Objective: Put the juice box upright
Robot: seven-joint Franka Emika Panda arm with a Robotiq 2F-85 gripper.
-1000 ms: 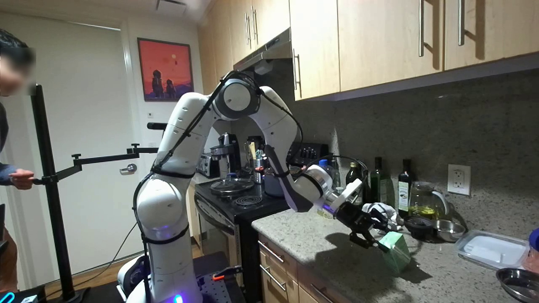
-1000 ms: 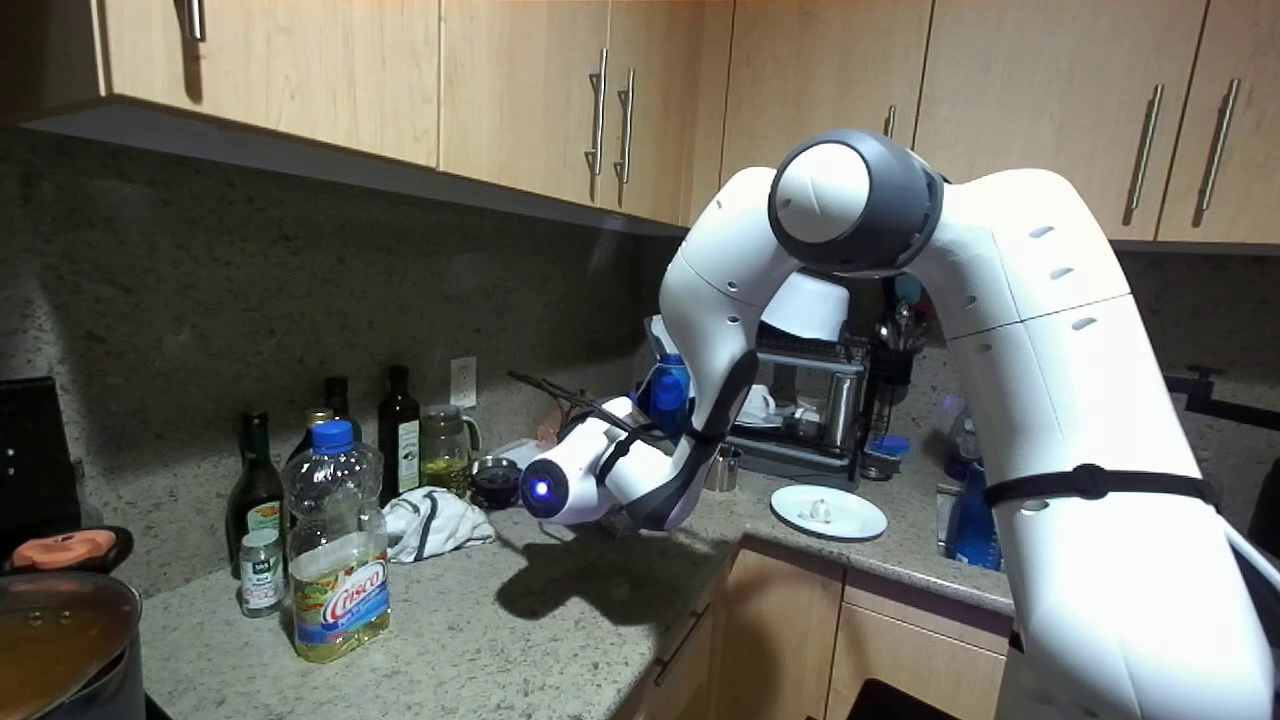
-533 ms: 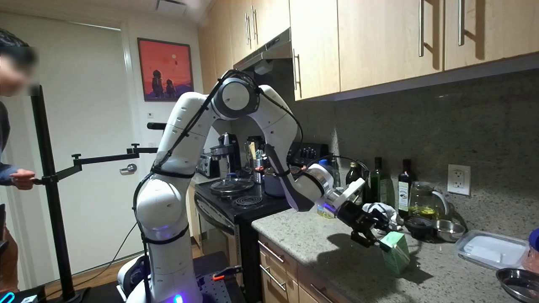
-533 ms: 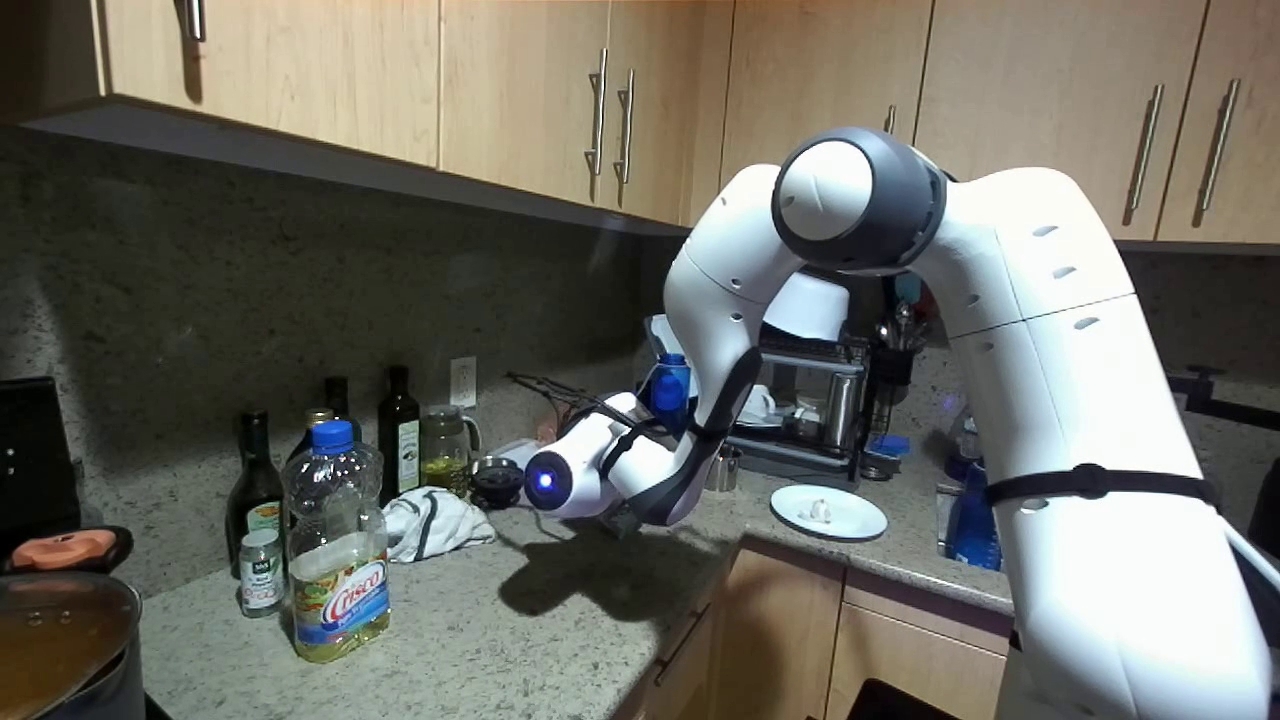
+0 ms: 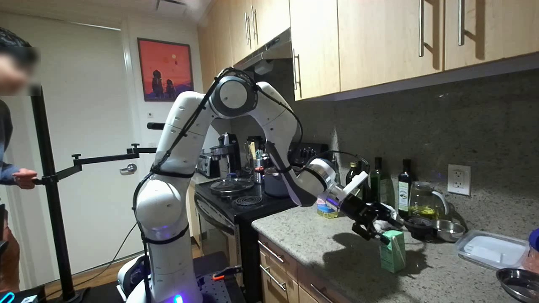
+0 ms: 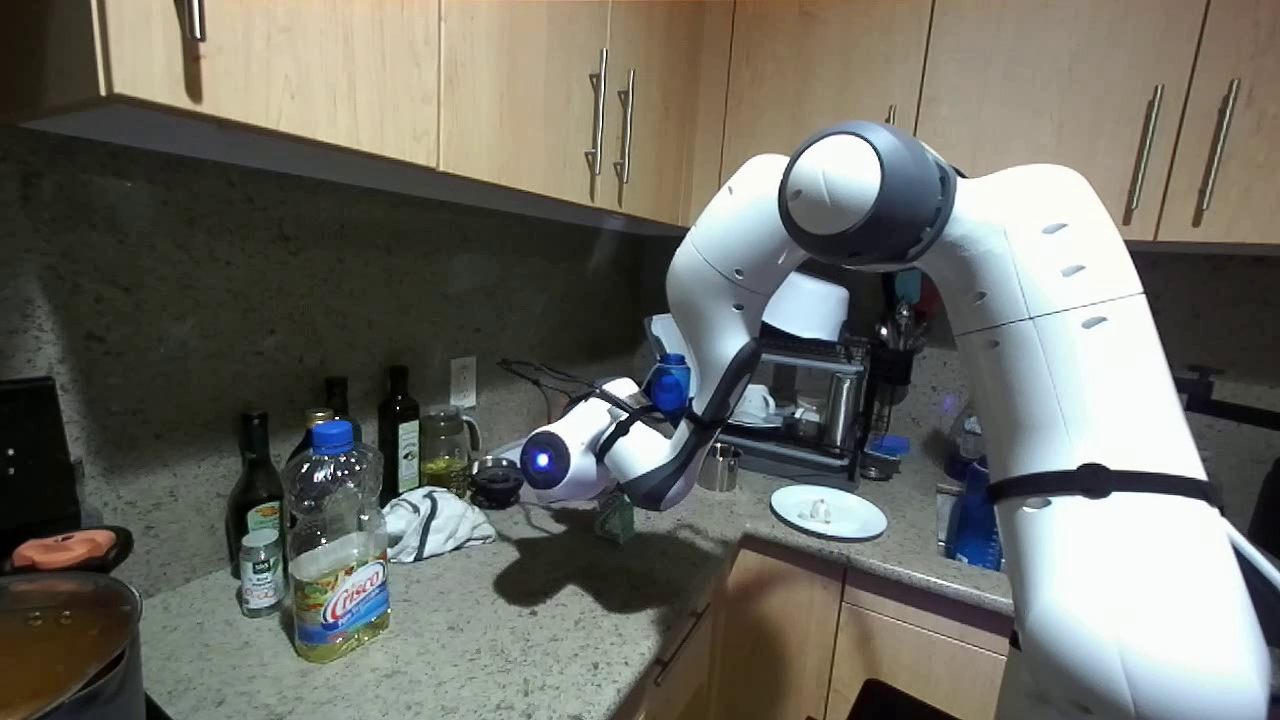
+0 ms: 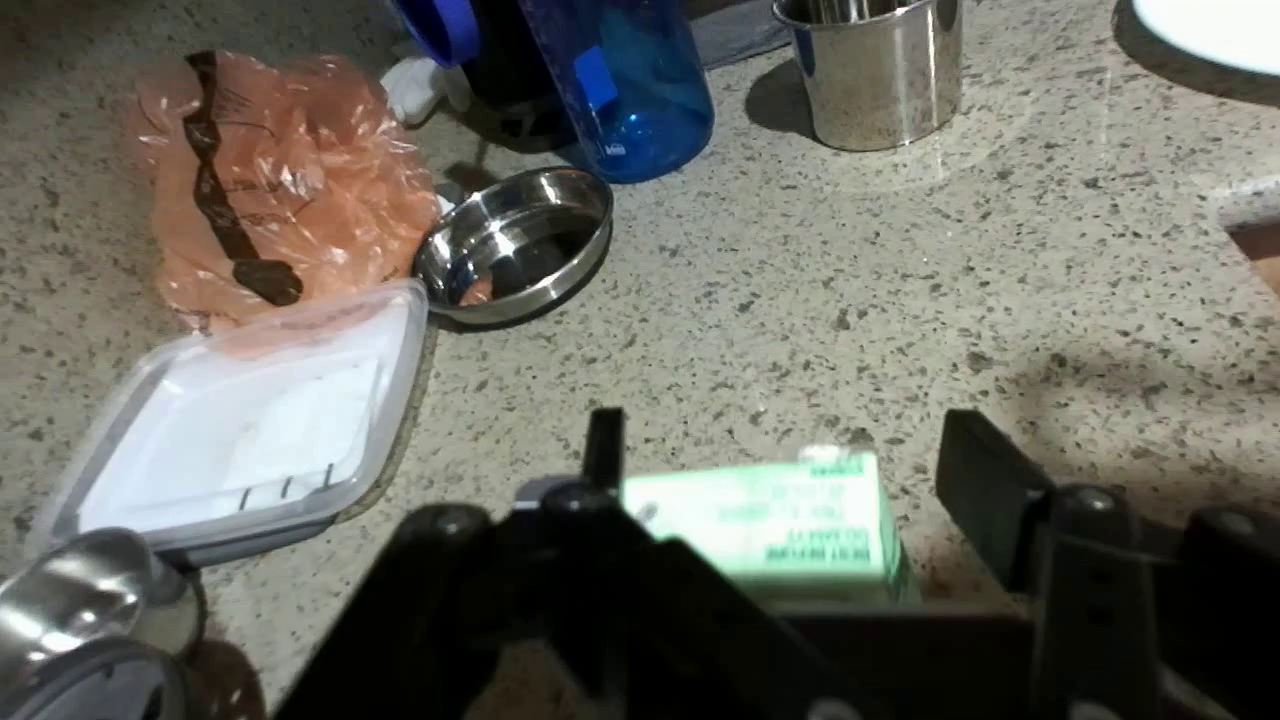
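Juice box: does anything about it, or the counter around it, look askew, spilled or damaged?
Nothing stands out. The juice box looks upright on the counter, with no spill visible around it; small dents would be too fine to tell. The open fingers flank its top.

arm [image 5: 233, 96]: arched high | wrist [image 5: 320, 174]: sloping downward | pincer [image 7: 790, 458]: parted, tilted

Kitchen; stove [image 5: 247, 201], range hood [image 5: 278, 47], wall cabinets [image 5: 389, 42], counter [image 6: 460, 640], dish rack [image 6: 790, 465]

One juice box [image 5: 393, 254], one pincer [image 7: 788, 462], one striped towel [image 6: 440, 525], four dark bottles [image 6: 396, 440].
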